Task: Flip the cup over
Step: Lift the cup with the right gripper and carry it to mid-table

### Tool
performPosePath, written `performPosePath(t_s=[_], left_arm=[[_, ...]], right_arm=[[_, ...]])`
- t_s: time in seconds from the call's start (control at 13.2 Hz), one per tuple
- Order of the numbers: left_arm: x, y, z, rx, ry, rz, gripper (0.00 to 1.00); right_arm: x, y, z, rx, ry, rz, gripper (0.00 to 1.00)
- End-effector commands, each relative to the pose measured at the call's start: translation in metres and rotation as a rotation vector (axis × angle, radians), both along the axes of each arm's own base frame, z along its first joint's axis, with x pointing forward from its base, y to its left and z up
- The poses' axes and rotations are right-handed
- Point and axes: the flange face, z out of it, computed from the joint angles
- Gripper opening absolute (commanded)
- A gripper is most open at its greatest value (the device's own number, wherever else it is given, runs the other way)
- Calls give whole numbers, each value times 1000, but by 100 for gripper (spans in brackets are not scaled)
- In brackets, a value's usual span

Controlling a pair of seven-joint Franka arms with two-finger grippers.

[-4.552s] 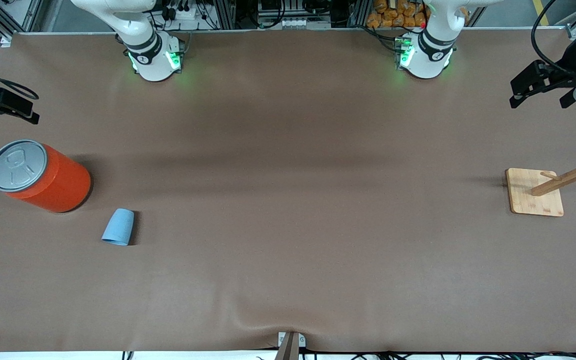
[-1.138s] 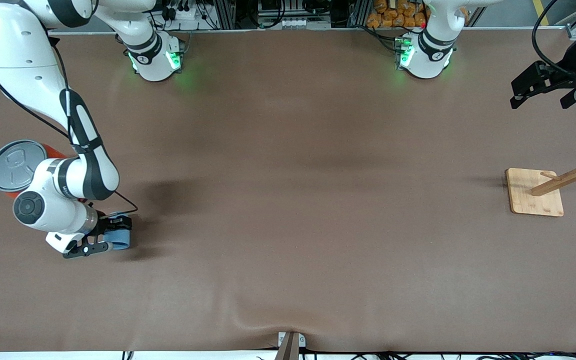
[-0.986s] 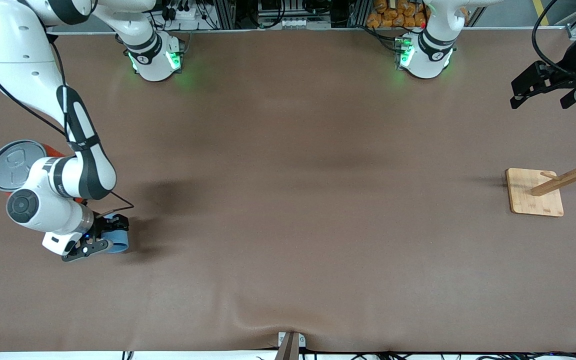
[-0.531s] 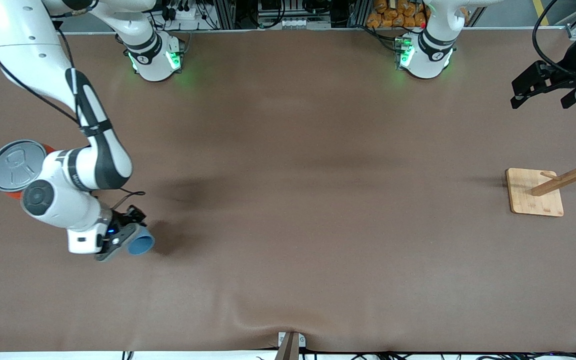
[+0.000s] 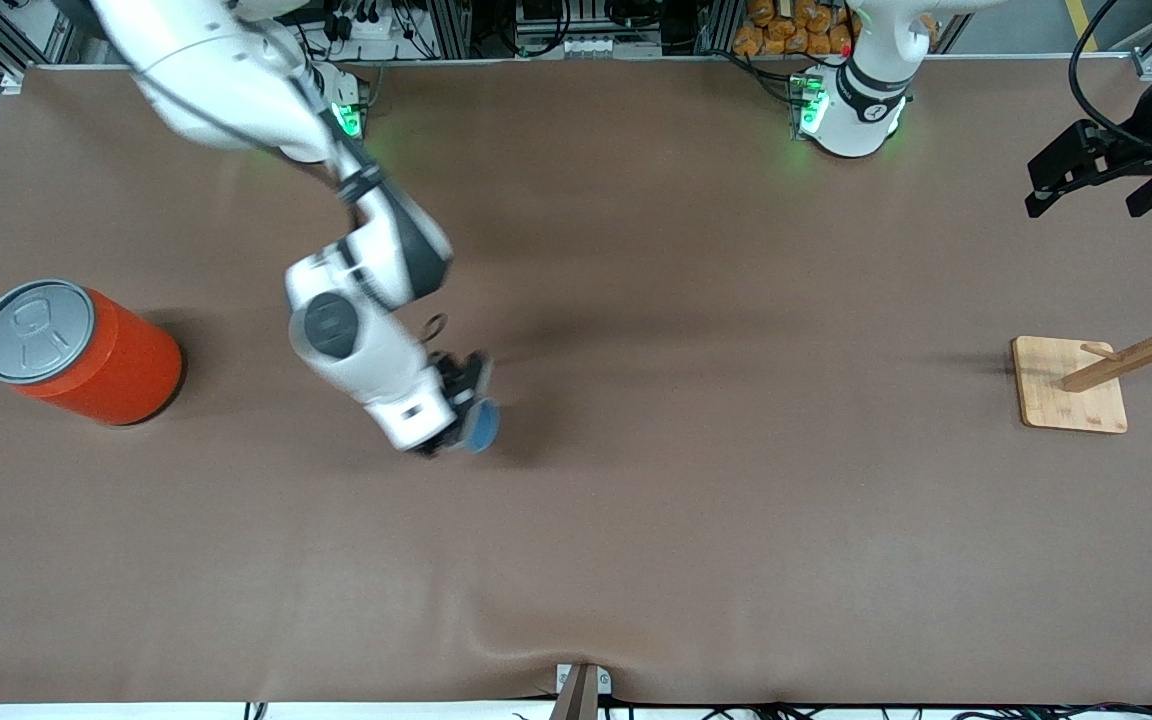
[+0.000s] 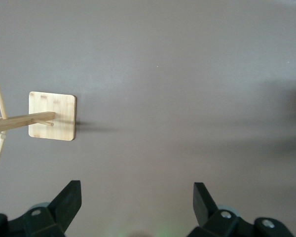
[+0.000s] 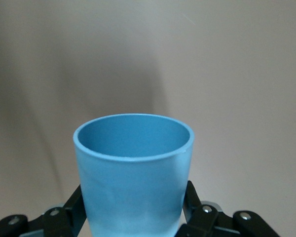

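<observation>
the right gripper (image 5: 461, 415) is clamped on the cup (image 5: 481, 425), carrying it in the air over the middle of the table (image 5: 696, 520). the cup's long axis runs sideways across the fingers, open mouth toward the wrist camera, so righting it likely turns on wrist rotation. the left gripper (image 5: 1086, 180) waits, jaws apart, above the wooden rack (image 5: 1071, 385).

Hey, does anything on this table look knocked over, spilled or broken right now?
Nothing stands out. The orange can and wooden rack stand upright. The right gripper holds the cup in the air, undamaged; the left gripper waits open.
</observation>
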Motion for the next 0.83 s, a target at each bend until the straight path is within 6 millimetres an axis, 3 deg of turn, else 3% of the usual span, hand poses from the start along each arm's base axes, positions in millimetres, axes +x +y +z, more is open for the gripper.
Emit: performPosePath(t_s=[0.0,0.08,0.38,0.61,0.76], left_arm=[[1,4,4,24,3,-13,100],[1,6,4,24,3,-10,100],[4,15,2,21,8,5,100],[6,16,-2,23,15,6,100],[9,11,-8,21,26,-5,100]], right_arm=[[-36,68,-21,-23,-45,154,48],[-45,81,-31,-22,-67,187,49],[-58,94,-62,-29,-54,217,52],[-52,87,-83,-24,-51,208,59],[-50,86,-84,-18,-57,201,100]])
